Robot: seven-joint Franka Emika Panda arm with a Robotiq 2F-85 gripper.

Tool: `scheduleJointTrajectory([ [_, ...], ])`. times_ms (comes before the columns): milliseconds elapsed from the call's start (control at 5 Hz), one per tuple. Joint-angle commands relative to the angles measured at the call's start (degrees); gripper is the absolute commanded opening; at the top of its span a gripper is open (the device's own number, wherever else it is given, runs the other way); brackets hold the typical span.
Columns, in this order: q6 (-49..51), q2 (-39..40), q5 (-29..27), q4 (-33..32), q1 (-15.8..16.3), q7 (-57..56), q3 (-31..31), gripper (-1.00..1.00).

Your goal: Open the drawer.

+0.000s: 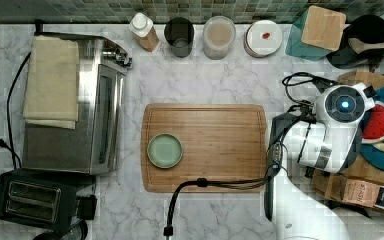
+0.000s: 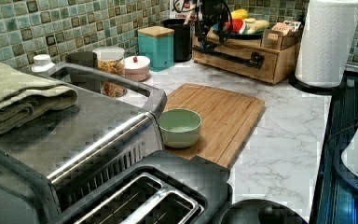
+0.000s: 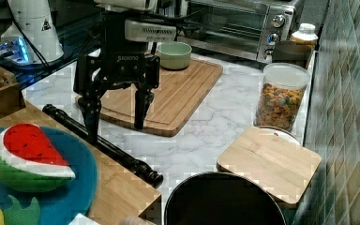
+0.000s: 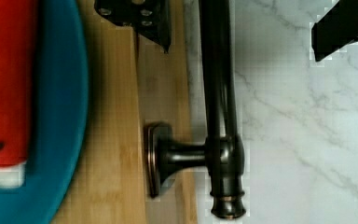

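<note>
Top view, left to right: a toaster oven (image 1: 75, 105) with a folded towel (image 1: 51, 80) on top is seen at 9 o'clock. A cutting board (image 1: 210, 145) lies at centre, with a green bowl (image 1: 165, 150) on it toward 8 o'clock. The drawer (image 2: 235, 58) is found at 3 o'clock, its black handle (image 3: 98, 143) facing the board.

Right view: the gripper (image 3: 115, 126) is held released, jaws spread, one finger on each side of the handle. A toy watermelon slice (image 3: 30, 157) is noted on a blue plate (image 3: 82, 180) atop the box.
</note>
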State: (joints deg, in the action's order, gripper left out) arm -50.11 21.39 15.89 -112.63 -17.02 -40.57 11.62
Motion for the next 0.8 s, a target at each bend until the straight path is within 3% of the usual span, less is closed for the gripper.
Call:
scheduleJointTrajectory([
  [200,-5.94,3.48,-2.29,-4.05,-4.67,-3.92,-0.13,1.00],
  [600,-9.45,4.77,-5.05,-5.73,-5.02,-4.42,-1.80,1.00],
  [800,-5.71,1.09,-3.96,-7.33,-1.88,-1.07,-1.06,1.00],
])
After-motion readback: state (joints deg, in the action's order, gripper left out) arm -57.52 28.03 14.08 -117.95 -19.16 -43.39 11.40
